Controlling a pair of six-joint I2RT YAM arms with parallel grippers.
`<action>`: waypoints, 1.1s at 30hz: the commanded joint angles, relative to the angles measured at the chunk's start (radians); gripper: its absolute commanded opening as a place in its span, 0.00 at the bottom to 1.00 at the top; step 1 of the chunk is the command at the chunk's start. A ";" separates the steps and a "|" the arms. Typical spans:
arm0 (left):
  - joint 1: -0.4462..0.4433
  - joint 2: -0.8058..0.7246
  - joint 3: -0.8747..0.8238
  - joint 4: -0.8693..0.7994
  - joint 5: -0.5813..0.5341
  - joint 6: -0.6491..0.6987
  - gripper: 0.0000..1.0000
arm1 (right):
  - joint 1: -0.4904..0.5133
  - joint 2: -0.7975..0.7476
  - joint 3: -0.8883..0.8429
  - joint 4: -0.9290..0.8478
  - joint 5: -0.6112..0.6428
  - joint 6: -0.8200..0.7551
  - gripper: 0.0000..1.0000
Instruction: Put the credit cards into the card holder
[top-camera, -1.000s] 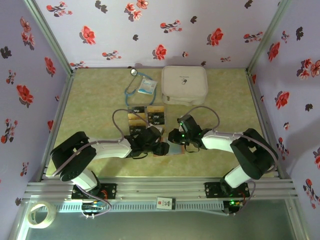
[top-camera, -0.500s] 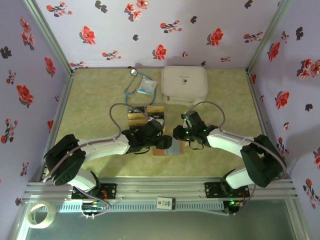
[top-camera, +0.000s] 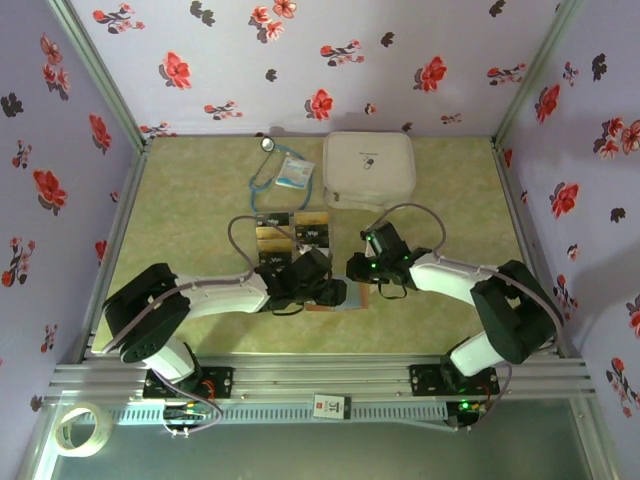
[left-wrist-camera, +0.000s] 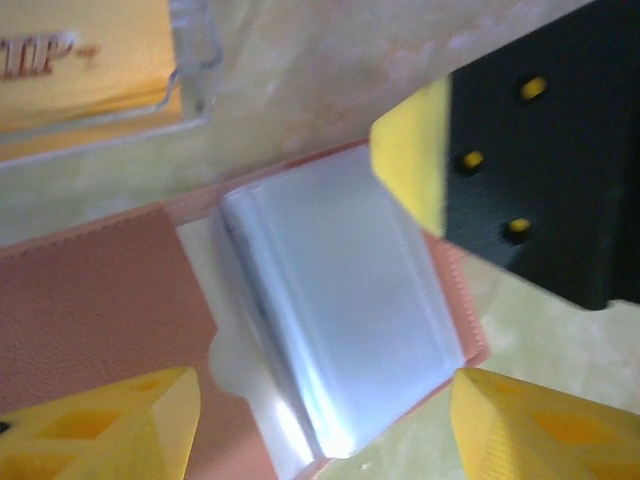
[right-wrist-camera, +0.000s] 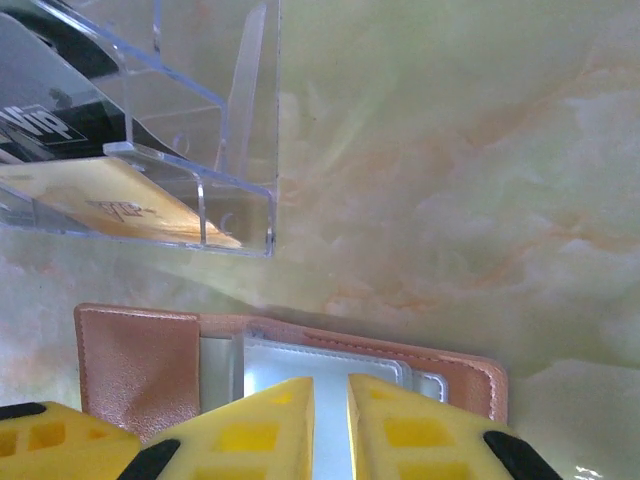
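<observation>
The card holder (top-camera: 350, 298) is seen lying open on the green marbled table (top-camera: 200, 200), near its front edge and between the two grippers. In the left wrist view its pinkish-brown leather-like cover (left-wrist-camera: 100, 300) is spread flat, and a stack of greyish clear pockets (left-wrist-camera: 340, 330) is raised from it. The left gripper (top-camera: 322, 290) is held just over the holder with its fingers spread wide: one yellow fingertip (left-wrist-camera: 110, 425) is seen at the left of the cover and the other at the right beyond the holder's edge, with nothing clasped between them. The right gripper (top-camera: 358, 268) is set at the far side of the holder. Its yellow fingers (right-wrist-camera: 270, 420) are drawn almost together, only a thin slit being left, and their tips are placed at the clear pockets (right-wrist-camera: 300, 365). Whether a pocket leaf is pinched in that slit cannot be told. One pad of this gripper is seen touching the edge of the pocket stack in the left wrist view.

The credit cards (top-camera: 290, 233), black and gold-yellow, are kept in a clear acrylic rack (right-wrist-camera: 230, 150) just beyond the holder, apart from it; a gold card (right-wrist-camera: 120, 205) and a black card (right-wrist-camera: 60, 110) are seen in its slots. Farther back a white rounded case (top-camera: 369, 170), a white-blue packet (top-camera: 295, 173) and a stethoscope (top-camera: 266, 165) are laid near the rear wall
</observation>
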 joint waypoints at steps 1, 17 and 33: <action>-0.007 0.022 -0.022 0.028 -0.038 -0.004 0.68 | -0.004 0.022 0.008 0.014 -0.019 -0.011 0.15; -0.005 0.043 -0.061 0.076 -0.062 0.040 0.70 | 0.010 0.032 -0.061 0.085 -0.029 0.037 0.13; -0.010 0.097 0.018 -0.096 -0.122 0.093 0.68 | 0.054 0.054 -0.045 0.108 -0.023 0.066 0.13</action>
